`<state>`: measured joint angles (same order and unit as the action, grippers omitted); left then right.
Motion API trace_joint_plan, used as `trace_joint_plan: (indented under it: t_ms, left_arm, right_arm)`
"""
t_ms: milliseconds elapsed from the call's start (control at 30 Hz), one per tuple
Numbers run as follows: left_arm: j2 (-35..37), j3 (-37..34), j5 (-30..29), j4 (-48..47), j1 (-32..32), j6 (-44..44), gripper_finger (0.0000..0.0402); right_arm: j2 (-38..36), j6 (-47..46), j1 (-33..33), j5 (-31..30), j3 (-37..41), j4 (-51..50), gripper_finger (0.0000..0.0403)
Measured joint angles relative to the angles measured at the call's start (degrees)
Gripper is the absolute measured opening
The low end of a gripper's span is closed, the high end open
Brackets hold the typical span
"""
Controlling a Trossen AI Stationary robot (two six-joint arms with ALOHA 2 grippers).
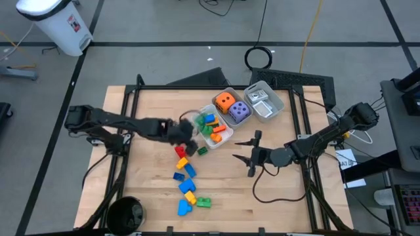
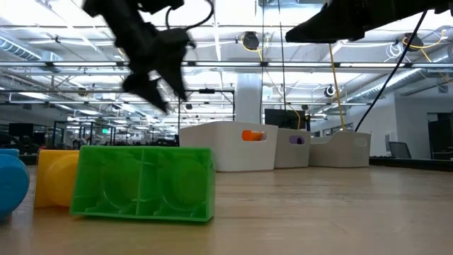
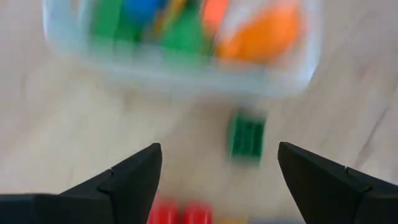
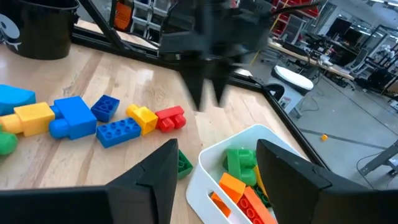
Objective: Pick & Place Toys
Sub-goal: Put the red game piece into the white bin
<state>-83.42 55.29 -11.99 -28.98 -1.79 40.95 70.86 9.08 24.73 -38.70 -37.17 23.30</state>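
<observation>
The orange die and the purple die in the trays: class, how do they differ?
Colour: the orange die has dark dots, and the purple die has dark dots too. Place: the orange die lies farther from the bricks tray's open end, with the purple die nearer the right arm. Both are cubes of like size, sharing one tray.

Loose bricks (image 1: 187,177) are lying in a trail across the wood, a small green brick (image 1: 202,151) probably apart from the tray. An orange die (image 1: 224,101) and purple die (image 1: 239,111) are sitting side by side.
</observation>
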Motion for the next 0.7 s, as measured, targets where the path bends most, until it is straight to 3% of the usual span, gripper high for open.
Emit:
trace_joint_plan:
  t_ms: [200,300,533,700]
  left_arm:
    - [-4.5,-0.1,-3.7,-12.5,-7.8,20.6,0.0314]
    - [-7.6,-0.1,-6.0,-13.6,-9.6,27.2,0.0306]
    - [-13.0,0.3,-5.5,-14.7,-9.3,34.3,0.0292]
    - [-13.5,0.1,-9.2,-12.2,-7.3,31.0,0.0278]
  right_arm:
    - [0.0,0.0,0.0,0.0,0.0,1.2,0.0185]
    - [0.0,-0.7,0.0,0.0,0.0,1.7,0.0185]
    - [0.0,-0.9,0.0,0.0,0.0,1.7,0.0182]
    - [0.0,-0.9,0.0,0.0,0.0,1.7,0.0181]
